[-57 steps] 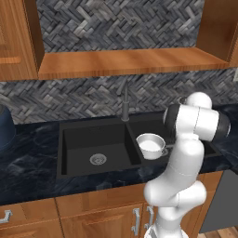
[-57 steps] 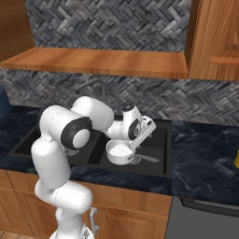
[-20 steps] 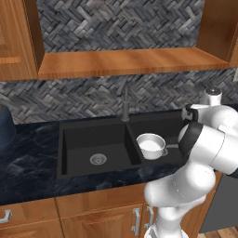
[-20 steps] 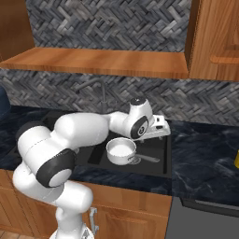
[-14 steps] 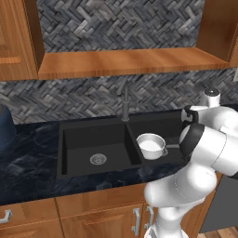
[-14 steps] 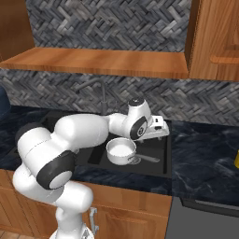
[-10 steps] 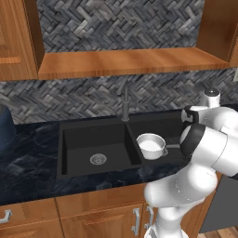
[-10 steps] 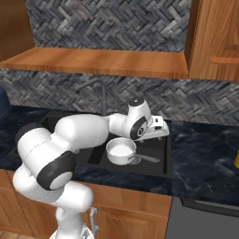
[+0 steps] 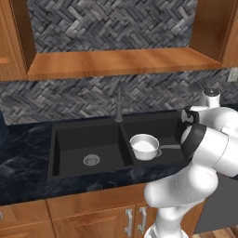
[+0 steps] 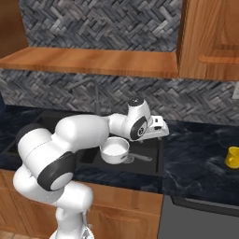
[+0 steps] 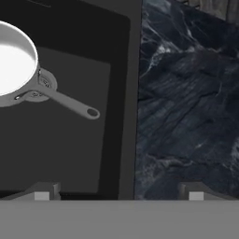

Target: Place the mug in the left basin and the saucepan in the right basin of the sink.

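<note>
mug (image 10: 232, 157) on counter (image 10: 200, 158), right base view

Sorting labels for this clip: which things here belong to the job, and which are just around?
Job: saucepan, in the right basin; left basin; mug, on the counter; the open fingers.
Around: faucet; wooden shelf; cabinet doors.

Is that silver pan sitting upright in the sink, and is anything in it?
Upright and empty: the saucepan rests flat in the right basin, rim up, handle lying level, its pale inside bare.
</note>
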